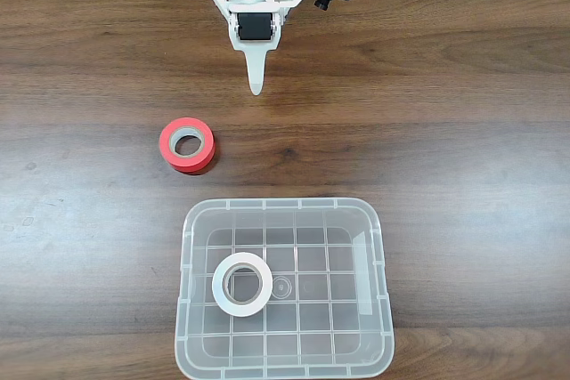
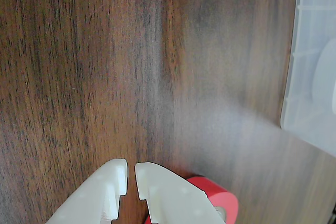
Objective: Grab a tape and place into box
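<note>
White two-finger gripper (image 2: 131,174) at wrist view's bottom edge, tips nearly together, empty. Clear plastic box (image 1: 378,260) at fixed view's lower centre; white tape ring (image 1: 241,285) inside. Red-orange roll (image 1: 187,144) upper left of box.

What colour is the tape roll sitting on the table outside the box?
Red-orange, with a grey core: the roll shows best in the fixed view, lying flat on the wooden table.

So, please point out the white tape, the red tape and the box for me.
white tape (image 1: 218,294), fixed view, left side of its ring.
red tape (image 1: 169,136), fixed view, top face of ring.
box (image 1: 283,205), fixed view, far rim.
</note>
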